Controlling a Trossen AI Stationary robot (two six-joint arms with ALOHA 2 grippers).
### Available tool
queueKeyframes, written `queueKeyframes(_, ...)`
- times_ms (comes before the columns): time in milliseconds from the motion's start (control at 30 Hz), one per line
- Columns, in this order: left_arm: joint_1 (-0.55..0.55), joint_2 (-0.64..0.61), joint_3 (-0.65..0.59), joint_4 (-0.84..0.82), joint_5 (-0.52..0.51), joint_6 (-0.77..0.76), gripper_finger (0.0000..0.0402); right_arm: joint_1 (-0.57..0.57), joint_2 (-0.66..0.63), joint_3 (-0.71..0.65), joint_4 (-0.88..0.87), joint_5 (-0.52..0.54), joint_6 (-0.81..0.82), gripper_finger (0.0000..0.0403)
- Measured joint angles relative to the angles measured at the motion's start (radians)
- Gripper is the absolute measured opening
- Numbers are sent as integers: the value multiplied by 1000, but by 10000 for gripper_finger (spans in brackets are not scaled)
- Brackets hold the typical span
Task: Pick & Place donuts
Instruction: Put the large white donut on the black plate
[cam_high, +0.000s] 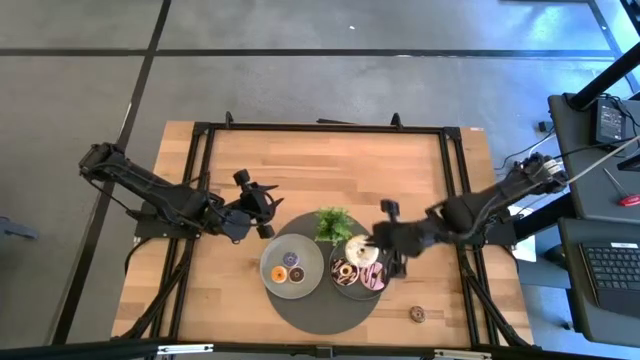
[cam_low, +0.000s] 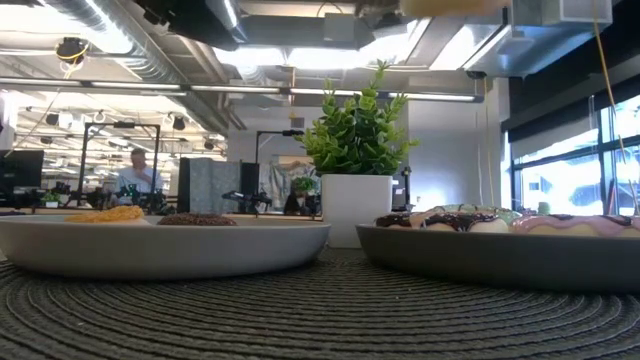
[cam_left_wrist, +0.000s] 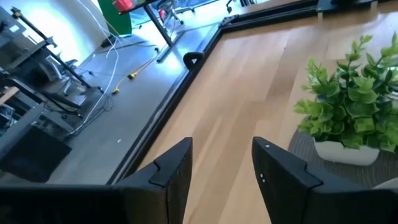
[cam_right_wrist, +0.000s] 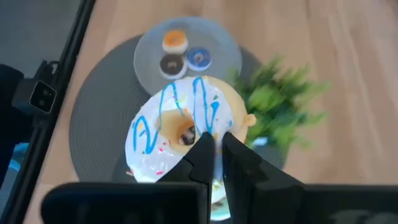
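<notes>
Fingers of the right gripper (cam_right_wrist: 214, 152) are pinched onto the rim of a white-iced donut (cam_right_wrist: 180, 127) with blue squiggles, held above the right plate (cam_high: 345, 290). In the high view this donut (cam_high: 361, 250) sits at the plate's far edge, just beside the small potted plant (cam_high: 334, 224), with the right gripper (cam_high: 385, 248) reaching in from the right side of the worktop (cam_high: 300, 160).

On the same plate lie a chocolate-iced donut (cam_high: 345, 270) and a pink one (cam_high: 372, 280), close together. The left plate (cam_high: 272, 262) carries three minis — orange (cam_high: 291, 260), brown (cam_high: 279, 273) and a blue-purple one (cam_high: 296, 274). Both plates rest on a round dark woven mat (cam_high: 320, 315). One more small tan donut (cam_high: 417, 314) lies alone on the bare wood, near the front right corner and well apart from the mat.

The left gripper (cam_high: 262, 205) hangs beside the mat's far left edge — its fingers (cam_left_wrist: 177, 165) are spread apart with nothing between them, only wood beneath.

From table height, a seated person (cam_low: 135, 172) shows far back in the room.
</notes>
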Motion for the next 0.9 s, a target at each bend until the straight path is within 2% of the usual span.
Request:
queueKeyframes(133,5,0,-20,30,0,0,160,62,-20,-181,159,30,69,28)
queueKeyframes(300,8,0,-30,29,0,-7,155,75,-20,-361,407,12,116,28)
queueKeyframes(533,8,0,-30,29,0,-19,157,74,-20,-518,547,47,171,28)
queueKeyframes(900,8,1,-30,29,0,-17,155,74,-20,-665,780,50,198,28)
